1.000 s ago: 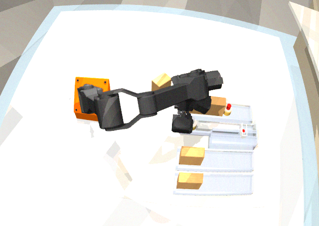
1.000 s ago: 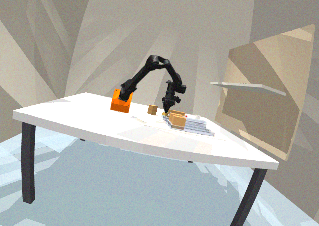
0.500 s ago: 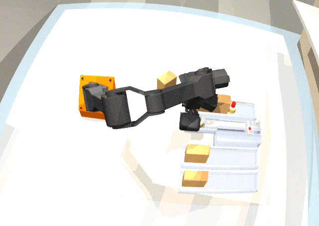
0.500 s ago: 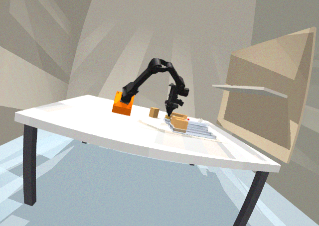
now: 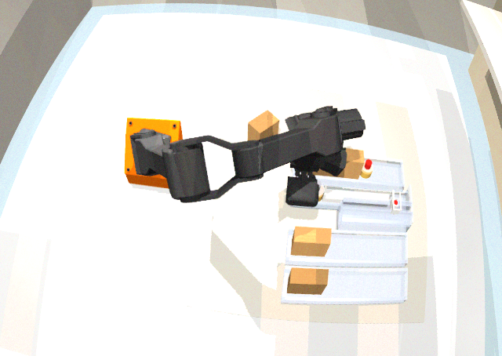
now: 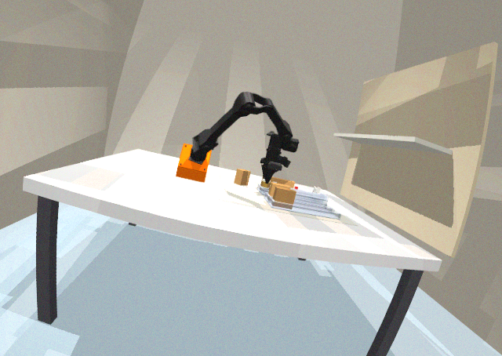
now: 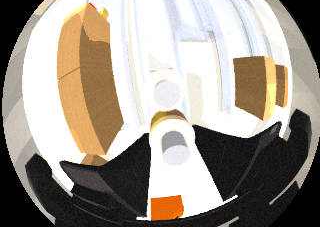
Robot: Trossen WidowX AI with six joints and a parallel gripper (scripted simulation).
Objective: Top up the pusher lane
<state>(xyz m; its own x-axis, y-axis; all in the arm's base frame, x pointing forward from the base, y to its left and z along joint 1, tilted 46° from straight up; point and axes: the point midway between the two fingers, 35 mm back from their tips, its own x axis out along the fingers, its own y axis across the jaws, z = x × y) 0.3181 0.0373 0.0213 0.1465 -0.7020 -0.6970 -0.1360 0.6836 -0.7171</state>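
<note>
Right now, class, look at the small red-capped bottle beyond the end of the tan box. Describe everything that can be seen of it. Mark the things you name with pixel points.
The red-capped bottle (image 5: pixel 365 172) (image 6: pixel 296 187) (image 7: pixel 104 13) has a narrow red top, a pale shoulder and a wider yellow body; its material cannot be told. It appears to stand upright in a pale tray (image 5: pixel 385 176), close to the end of the tan box (image 5: pixel 354 165) (image 6: pixel 282 180). Whether they touch is unclear. The exterior view shows only its red top. No gripper finger is on it.
</note>
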